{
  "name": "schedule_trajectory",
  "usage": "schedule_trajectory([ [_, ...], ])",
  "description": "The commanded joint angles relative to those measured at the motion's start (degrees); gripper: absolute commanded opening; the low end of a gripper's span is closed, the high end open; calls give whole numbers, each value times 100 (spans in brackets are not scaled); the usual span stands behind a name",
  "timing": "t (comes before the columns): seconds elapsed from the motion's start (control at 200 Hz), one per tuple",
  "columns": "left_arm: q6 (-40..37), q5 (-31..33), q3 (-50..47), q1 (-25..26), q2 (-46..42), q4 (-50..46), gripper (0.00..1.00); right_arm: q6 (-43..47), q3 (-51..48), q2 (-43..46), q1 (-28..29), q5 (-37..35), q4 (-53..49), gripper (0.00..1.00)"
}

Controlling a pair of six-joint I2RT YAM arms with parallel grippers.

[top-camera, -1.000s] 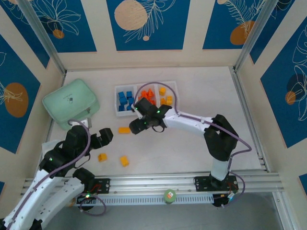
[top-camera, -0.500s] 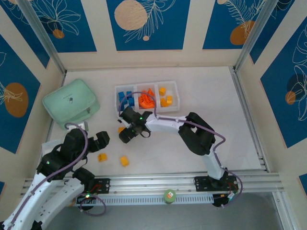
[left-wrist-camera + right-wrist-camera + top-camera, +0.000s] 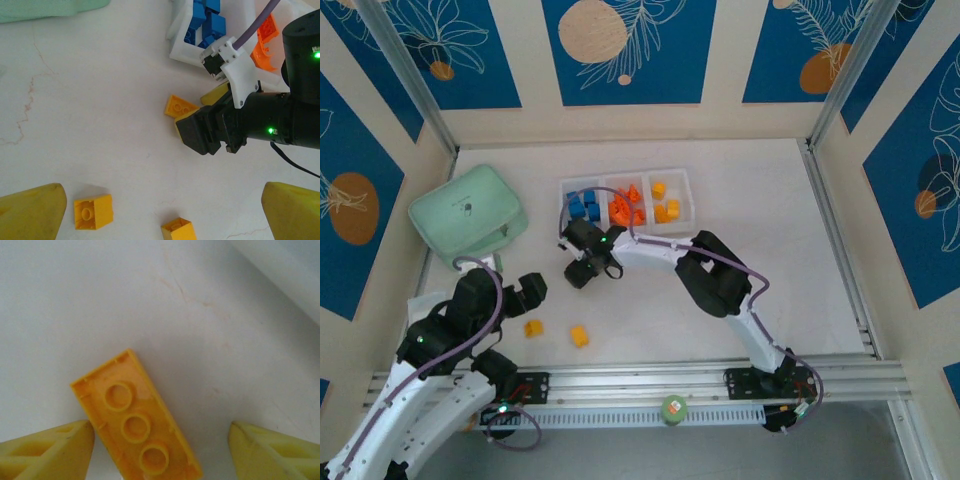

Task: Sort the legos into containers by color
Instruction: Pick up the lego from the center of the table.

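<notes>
Just in front of the tray [image 3: 675, 224], a yellow brick [image 3: 137, 415] lies underside up on the bench [image 3: 800, 250] between the right end effector's [image 3: 580, 272] parted fingers [image 3: 50, 450], ungripped. Left end effector [image 3: 165, 205] hangs wide open, empty, above two more yellow bricks [image 3: 93, 211].

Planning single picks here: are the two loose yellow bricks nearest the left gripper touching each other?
Apart. The top external view shows bare table between the left yellow brick and the right yellow brick.
</notes>
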State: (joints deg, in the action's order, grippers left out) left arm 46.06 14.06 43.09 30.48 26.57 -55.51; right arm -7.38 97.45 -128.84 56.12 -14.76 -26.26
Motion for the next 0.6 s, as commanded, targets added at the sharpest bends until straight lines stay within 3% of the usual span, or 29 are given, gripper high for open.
schedule_trajectory([
  [0.0, 14, 115, -29, -86, 15, -75, 99, 149, 176, -207, -5, 145, -82, 68],
  [0.595, 17, -1, -30, -86, 120, 135, 99, 261, 122, -21, 102, 41, -257, 37],
])
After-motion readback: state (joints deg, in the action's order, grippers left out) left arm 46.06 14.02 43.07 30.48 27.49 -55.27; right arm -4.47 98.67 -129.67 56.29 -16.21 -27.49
